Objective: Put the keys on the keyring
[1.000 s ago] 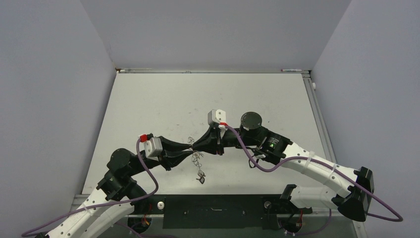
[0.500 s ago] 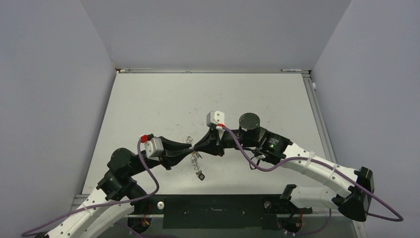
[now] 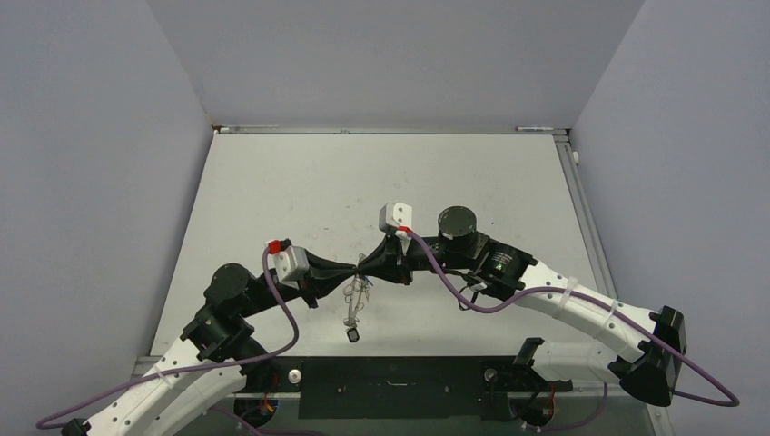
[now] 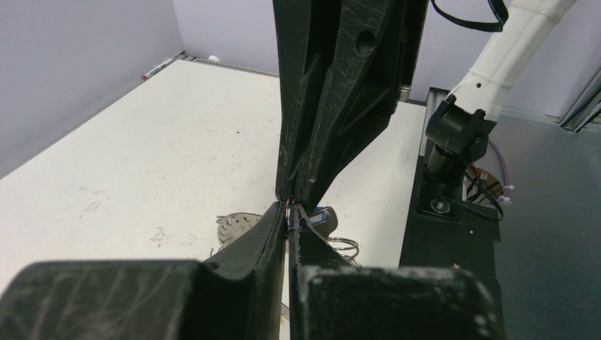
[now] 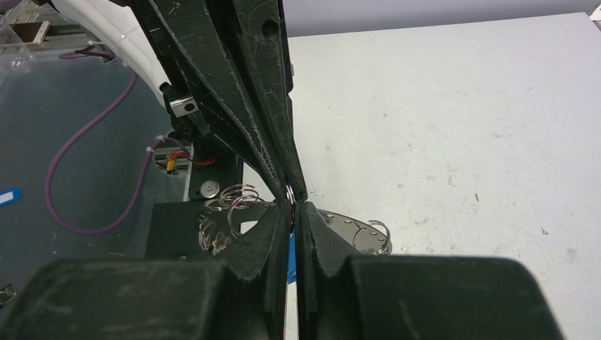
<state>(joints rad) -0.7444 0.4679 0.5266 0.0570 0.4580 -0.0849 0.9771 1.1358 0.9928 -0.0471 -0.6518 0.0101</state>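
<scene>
On the left, the left arm (image 3: 224,292) reaches in from the near left corner, and its left gripper (image 3: 350,271) points right. Its jaws are pressed almost flat together, pinching a thin silvery wire right at the tips. That wire looks to be the keyring (image 5: 289,191), seen nearly edge-on from both wrist cameras, so only a small arc of it shows. It sits up off the worktop (image 3: 272,182), in the near half, a touch left of the midpoint between the left and right edges. Under the pinch hangs a string of hardware: springy wire loops (image 5: 237,200), a flat silver disc (image 4: 236,225) punched with holes, and the keys (image 3: 352,335). The lowest key is dark-headed and trails toward the near edge; whether it touches the surface, I cannot tell. A blue key head (image 4: 322,212) peeks out just beside the left fingertips. Meeting all this nose to nose from the right comes the right gripper (image 3: 365,267), jaws likewise squeezed to a slit on that same wire, tip against tip with its partner. Behind it the right arm (image 3: 563,304) stretches off to the near right corner.
</scene>
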